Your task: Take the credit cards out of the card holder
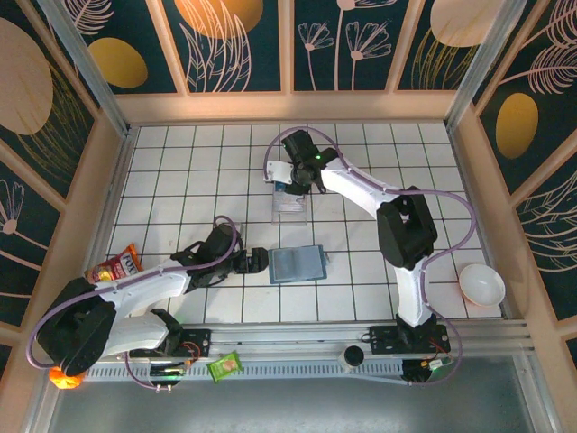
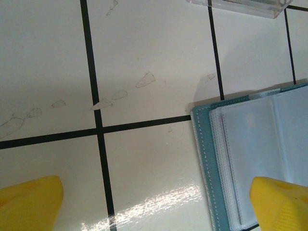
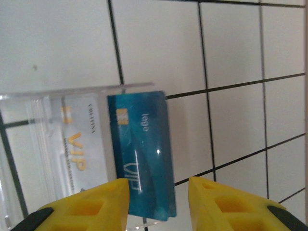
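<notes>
The teal card holder (image 1: 297, 264) lies open on the tiles, its pale inner pockets (image 2: 262, 144) facing up. My left gripper (image 1: 259, 262) sits just left of it, open wide (image 2: 156, 202), with one yellow fingertip (image 2: 281, 202) over the holder's near panel and nothing between the fingers. My right gripper (image 1: 293, 187) hovers further back over a clear plastic case (image 1: 290, 206). It is open (image 3: 159, 204). Below its jaws a blue credit card (image 3: 142, 154) lies at the case's edge beside a white VIP card (image 3: 77, 144). The blue card is slightly blurred and clear of the right finger.
A white bowl (image 1: 481, 284) stands at the right edge. A red snack packet (image 1: 115, 265) lies at the left wall, and a green packet (image 1: 225, 366) and an orange object (image 1: 65, 377) sit by the arm bases. Wooden walls enclose the tiled floor.
</notes>
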`<state>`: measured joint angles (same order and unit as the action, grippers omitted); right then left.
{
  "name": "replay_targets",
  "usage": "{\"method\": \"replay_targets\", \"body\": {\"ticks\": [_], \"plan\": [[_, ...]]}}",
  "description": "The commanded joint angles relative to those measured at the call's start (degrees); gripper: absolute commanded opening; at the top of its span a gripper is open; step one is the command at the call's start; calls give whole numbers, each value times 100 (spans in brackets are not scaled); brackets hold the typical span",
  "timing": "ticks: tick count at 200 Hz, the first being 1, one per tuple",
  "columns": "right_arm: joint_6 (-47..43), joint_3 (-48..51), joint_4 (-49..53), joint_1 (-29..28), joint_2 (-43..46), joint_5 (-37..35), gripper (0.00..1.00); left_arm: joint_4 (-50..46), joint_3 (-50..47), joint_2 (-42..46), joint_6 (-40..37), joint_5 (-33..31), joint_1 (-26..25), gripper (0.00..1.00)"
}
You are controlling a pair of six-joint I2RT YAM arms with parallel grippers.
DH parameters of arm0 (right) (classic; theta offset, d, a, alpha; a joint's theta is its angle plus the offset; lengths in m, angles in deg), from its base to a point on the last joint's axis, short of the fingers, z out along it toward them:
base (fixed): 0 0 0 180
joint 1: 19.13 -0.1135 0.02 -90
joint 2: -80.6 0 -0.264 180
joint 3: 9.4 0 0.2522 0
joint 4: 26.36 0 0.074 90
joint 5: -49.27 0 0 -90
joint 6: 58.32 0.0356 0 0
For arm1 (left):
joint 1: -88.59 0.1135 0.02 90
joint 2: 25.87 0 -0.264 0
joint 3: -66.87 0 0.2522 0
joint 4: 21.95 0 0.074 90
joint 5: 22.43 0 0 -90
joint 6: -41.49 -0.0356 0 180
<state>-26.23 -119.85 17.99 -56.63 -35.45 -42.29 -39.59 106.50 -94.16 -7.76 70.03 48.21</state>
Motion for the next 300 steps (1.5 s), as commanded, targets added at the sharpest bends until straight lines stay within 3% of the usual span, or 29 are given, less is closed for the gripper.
{"method": "replay_targets", "body": {"ticks": [1,41,96,141,182,228,300], "plan": [[467,-203,-458,-60,560,225,38,-21,-62,245,97,5,50,99],[1505,233,-1433,-230,1213,459,39,149,-267,796,294,-233,52,99],[3901,1589,-3116,-800,2169,-574,39,370,-684,1624,547,-390,56,99],[5986,2582,-2860,-1039,2850,-198,40,445,-997,2243,638,-529,46,99],[7432,3545,-1883,-1402,2865,-118,41,468,-1252,2500,662,-580,47,99],[8060,4336,-1499,-2190,2721,-398,38,571,-1493,2575,745,-605,55,99],[7914,3956,-1145,-2779,1840,-1030,37,634,-1633,2575,798,-510,54,99]]}}
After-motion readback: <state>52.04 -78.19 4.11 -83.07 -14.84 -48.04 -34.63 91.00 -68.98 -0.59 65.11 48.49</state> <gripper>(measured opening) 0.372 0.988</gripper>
